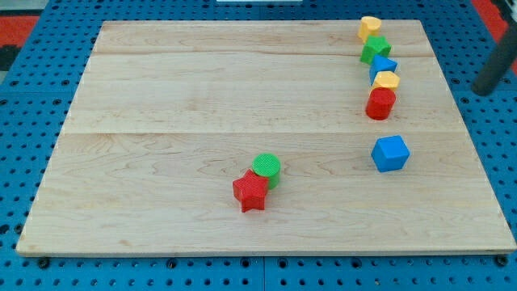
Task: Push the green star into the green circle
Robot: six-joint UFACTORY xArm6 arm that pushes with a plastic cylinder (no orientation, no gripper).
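Green star (375, 49) top right, my tip (485, 89) well right

No readable text, label, brand, number or sign shows anywhere in view.

Board (161, 97): pale wood, planks running from the view's left to its right, resting on a blue pegboard (32, 271).

Near the top right corner, a column running down along the right edge:
- yellow block (370, 27), shape unclear, touching
- green star (376, 49), touching
- blue block (383, 66), shape unclear, touching
- second yellow block (387, 79), touching
- red block (380, 103), roughly cylindrical.

Below the column, apart from it: blue cube-like block (391, 153).

Toward the bottom edge, near its middle: green circle (266, 167), touching a red star (250, 191) at its lower left.
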